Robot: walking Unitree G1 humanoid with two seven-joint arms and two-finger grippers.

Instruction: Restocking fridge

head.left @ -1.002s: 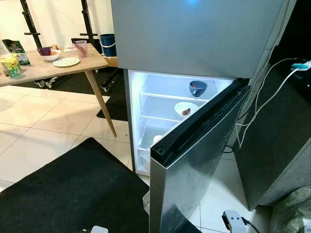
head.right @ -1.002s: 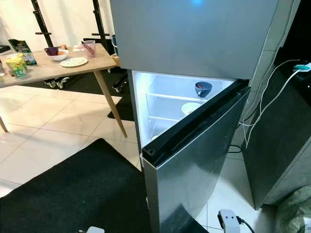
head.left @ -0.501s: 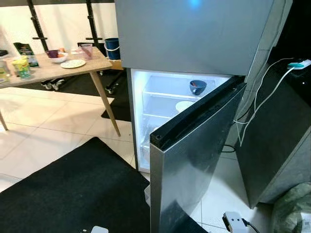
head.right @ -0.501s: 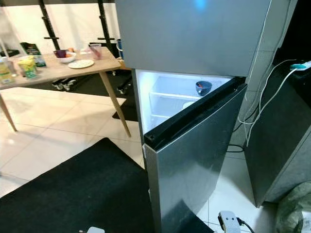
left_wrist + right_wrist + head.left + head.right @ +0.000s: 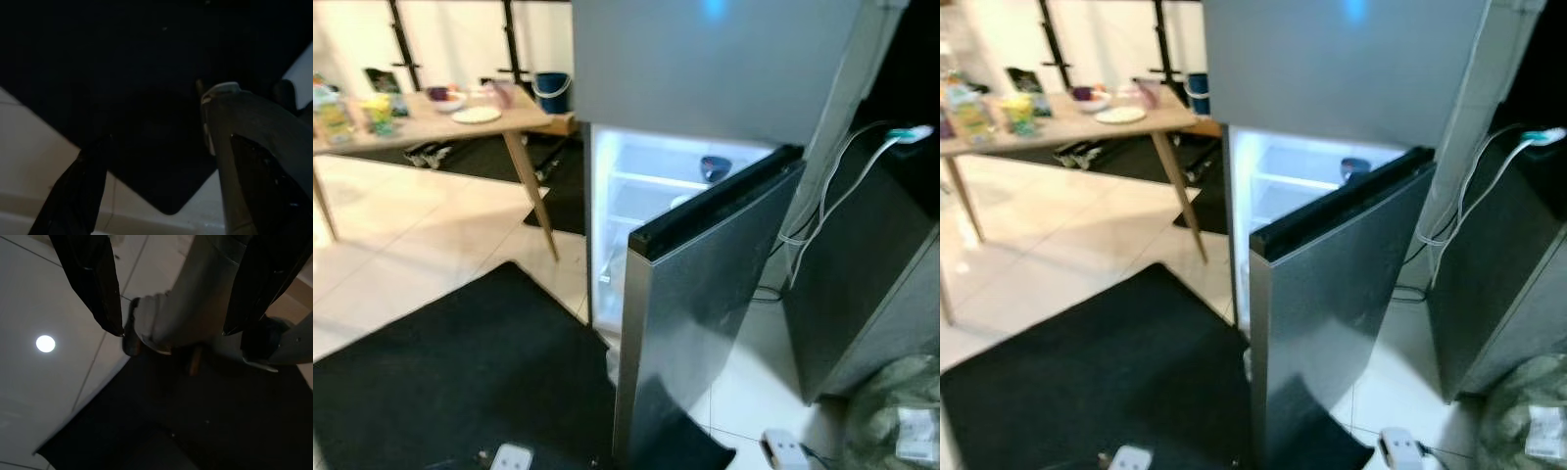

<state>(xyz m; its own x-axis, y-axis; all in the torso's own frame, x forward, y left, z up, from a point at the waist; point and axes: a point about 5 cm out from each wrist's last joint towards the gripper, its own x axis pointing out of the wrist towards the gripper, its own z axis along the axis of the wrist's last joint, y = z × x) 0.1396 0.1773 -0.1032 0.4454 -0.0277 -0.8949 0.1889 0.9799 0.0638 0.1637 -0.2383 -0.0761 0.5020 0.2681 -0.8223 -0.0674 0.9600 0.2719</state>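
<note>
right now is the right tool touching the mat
Apart. The right wrist view shows the right tool open and hanging in the air, with the mat on the floor well beneath its fingertips.

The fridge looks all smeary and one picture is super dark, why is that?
In both eye views the fridge and table are smeared by motion blur, and the lit inside of the fridge glares white. The left wrist view is very dark, looking down at the black mat. The right wrist view is brighter, with a round glare spot on the floor tile.

White tile floor (image 5: pixel 431 255), black mat (image 5: pixel 460 382), wooden table (image 5: pixel 440 122) against pale wall.
</note>
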